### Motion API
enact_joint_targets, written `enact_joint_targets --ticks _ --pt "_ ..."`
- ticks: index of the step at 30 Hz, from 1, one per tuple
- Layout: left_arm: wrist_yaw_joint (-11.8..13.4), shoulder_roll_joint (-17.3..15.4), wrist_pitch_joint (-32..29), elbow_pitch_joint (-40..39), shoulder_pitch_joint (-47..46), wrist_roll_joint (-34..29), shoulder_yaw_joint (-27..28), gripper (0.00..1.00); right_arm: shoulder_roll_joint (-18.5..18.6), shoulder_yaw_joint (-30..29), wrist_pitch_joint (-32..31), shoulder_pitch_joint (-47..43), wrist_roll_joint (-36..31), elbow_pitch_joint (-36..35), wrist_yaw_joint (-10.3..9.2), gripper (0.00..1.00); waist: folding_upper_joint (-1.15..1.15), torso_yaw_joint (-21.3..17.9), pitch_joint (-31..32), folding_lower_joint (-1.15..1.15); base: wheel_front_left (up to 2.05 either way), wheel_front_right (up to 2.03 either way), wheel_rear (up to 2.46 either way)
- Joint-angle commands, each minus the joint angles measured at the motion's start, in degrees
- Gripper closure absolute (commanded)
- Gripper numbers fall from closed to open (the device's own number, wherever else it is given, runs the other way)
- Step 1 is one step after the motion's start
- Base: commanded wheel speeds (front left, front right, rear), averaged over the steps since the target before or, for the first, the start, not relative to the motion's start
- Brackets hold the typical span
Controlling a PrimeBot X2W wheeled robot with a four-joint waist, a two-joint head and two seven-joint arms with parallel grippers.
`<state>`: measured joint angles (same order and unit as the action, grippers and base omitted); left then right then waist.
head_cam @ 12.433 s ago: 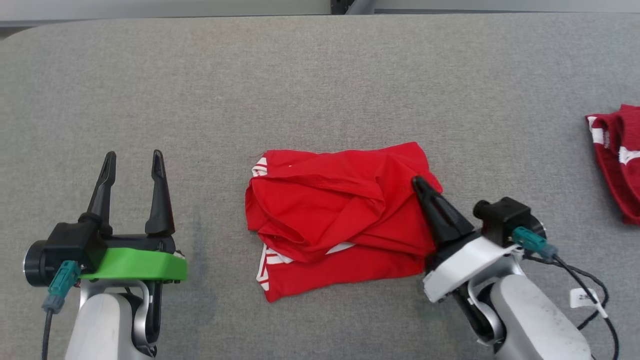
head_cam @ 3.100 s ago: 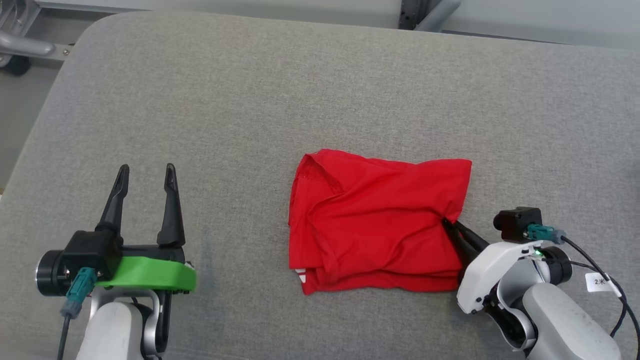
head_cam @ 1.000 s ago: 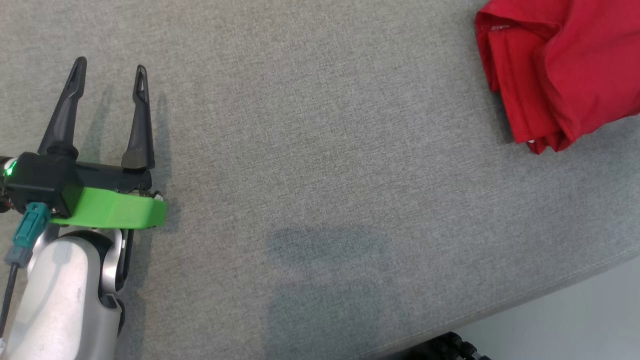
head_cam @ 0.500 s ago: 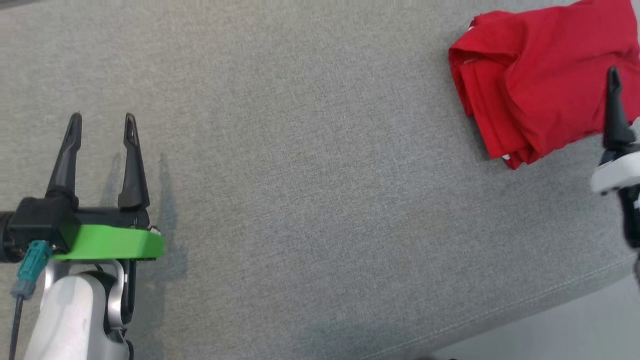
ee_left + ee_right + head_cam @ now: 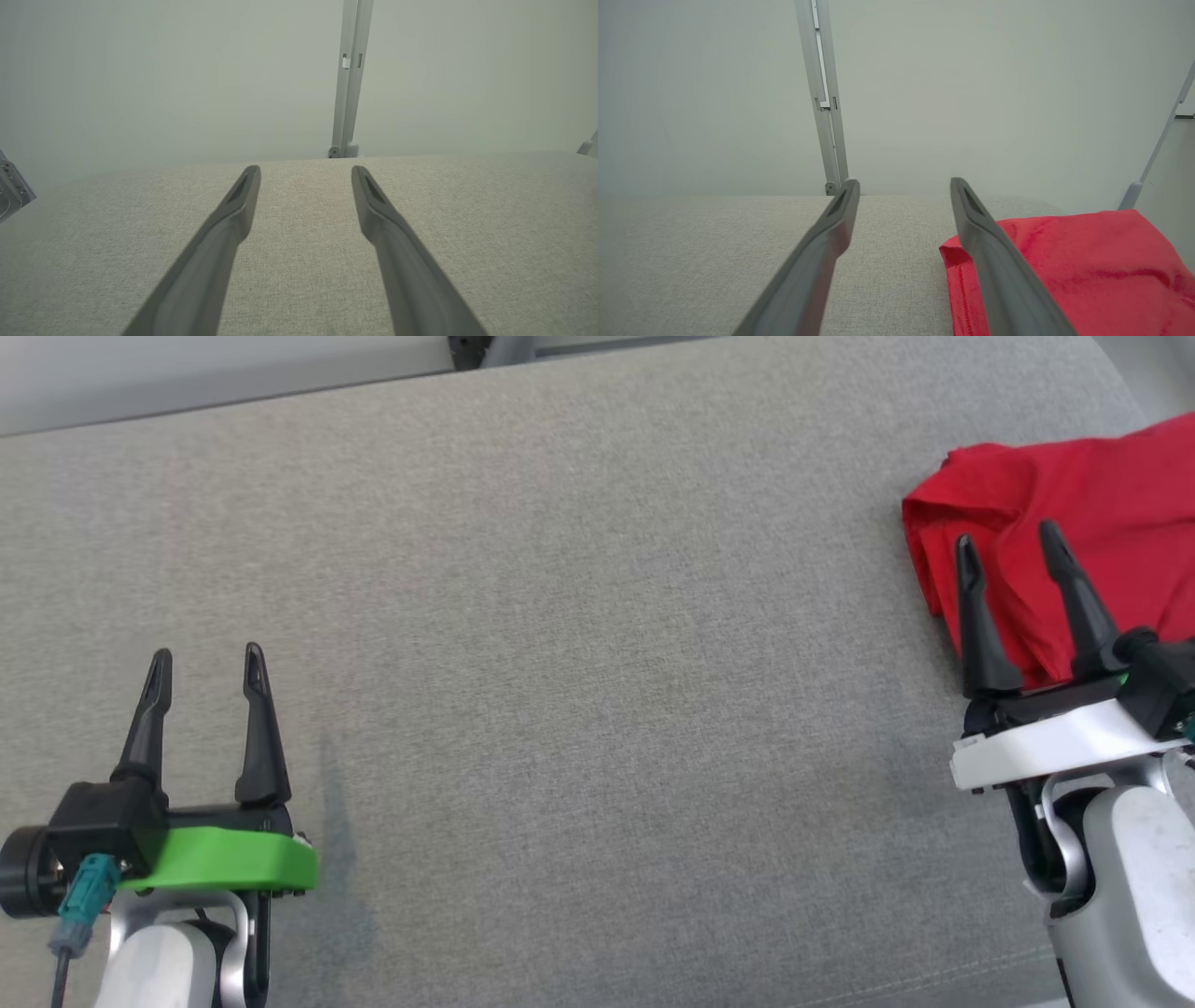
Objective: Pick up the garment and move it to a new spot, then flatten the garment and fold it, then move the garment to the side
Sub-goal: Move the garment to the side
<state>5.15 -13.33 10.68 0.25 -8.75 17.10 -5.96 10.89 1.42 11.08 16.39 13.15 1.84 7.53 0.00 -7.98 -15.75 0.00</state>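
The folded red garment (image 5: 1111, 513) lies at the right edge of the grey table, partly cut off by the head view's border. My right gripper (image 5: 1006, 549) hovers open over its near left corner, holding nothing. In the right wrist view the garment (image 5: 1073, 270) lies to the right of and under the right finger, with nothing between the fingers (image 5: 826, 242). At the lower left of the head view my left gripper (image 5: 206, 663) stands open and empty over bare cloth; in the left wrist view its gripper (image 5: 304, 173) has just table between the jaws.
The grey padded table (image 5: 579, 644) stretches wide between the two arms. Its far edge meets a pale wall with an upright metal post (image 5: 348, 79). A similar post (image 5: 824, 93) stands behind the table in the right wrist view.
The head camera has swung, so the whole picture shifted. My right gripper has come fully into view, open beside the garment, which lies still on the table. The left gripper stays open.
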Motion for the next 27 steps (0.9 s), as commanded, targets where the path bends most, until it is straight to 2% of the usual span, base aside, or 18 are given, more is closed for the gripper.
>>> enact_joint_targets --ticks 1,14,27 --pt "0.38 0.23 0.38 -0.03 0.98 0.05 -0.04 0.00 -0.29 0.20 -0.35 -1.24 -0.36 -0.46 -0.09 0.00 0.00 2.83 3.05 0.00 0.00 0.00 0.00" --pt "0.36 0.10 -0.51 1.09 5.79 0.84 -1.39 0.00 -2.15 1.13 -2.50 -7.84 -0.53 -0.95 -0.09 0.00 0.00 4.66 10.44 0.00 0.00 0.00 0.00" --pt "0.76 -0.76 -1.78 0.77 11.13 1.33 -2.29 0.00 -2.67 -0.75 -4.56 -14.59 -1.48 -2.28 -0.09 0.00 0.00 4.95 15.30 0.00 0.00 0.00 0.00"
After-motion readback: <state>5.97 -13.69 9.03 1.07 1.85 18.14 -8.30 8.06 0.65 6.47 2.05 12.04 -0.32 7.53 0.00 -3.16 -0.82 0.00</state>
